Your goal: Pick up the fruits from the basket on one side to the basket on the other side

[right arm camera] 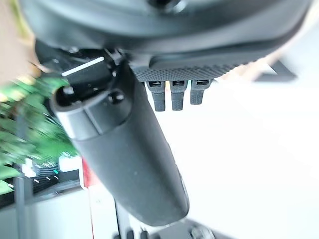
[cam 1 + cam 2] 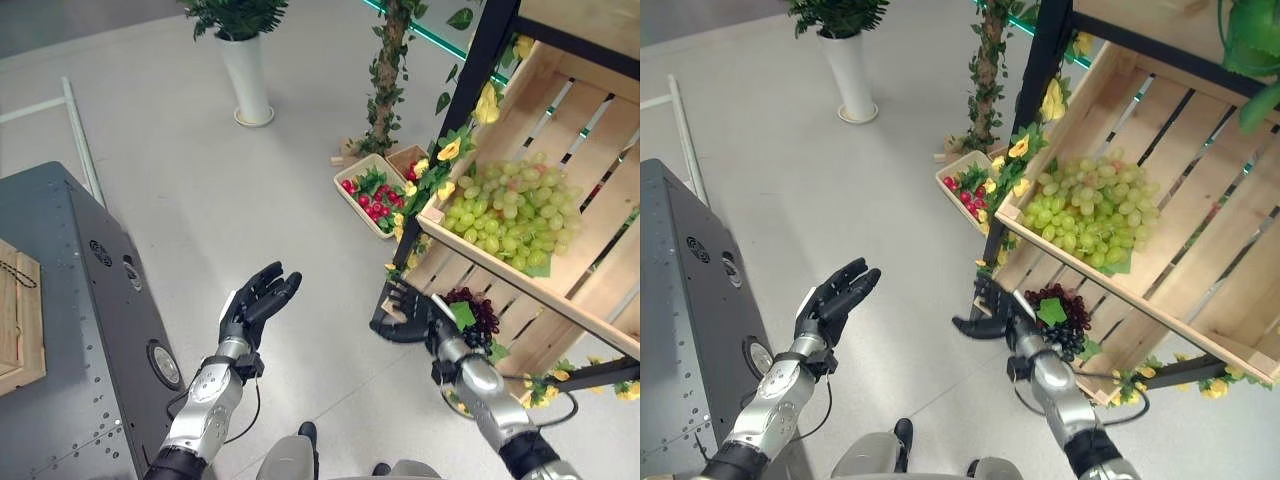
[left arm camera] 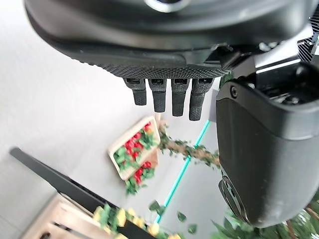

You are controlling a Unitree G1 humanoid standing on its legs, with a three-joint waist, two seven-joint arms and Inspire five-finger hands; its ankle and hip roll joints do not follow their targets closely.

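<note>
A bunch of green grapes [image 2: 510, 215] lies in the tilted upper wooden crate [image 2: 600, 130] of a black rack at the right. Dark purple grapes [image 2: 478, 310] with a green leaf sit in the lower crate [image 2: 520, 325]. My right hand [image 2: 405, 312] hovers open just left of the dark grapes, at the lower crate's front corner, holding nothing; its fingers [image 1: 174, 94] are straight. My left hand [image 2: 258, 300] is raised over the floor, open and empty, with its fingers [image 3: 167, 97] extended.
A small basket of red fruit [image 2: 372, 195] with leaves stands on the floor by the rack's black post [image 2: 455, 130]. A white plant pot [image 2: 248, 80] is farther back. A grey metal cabinet [image 2: 90, 330] with a wooden box [image 2: 15, 320] is at the left.
</note>
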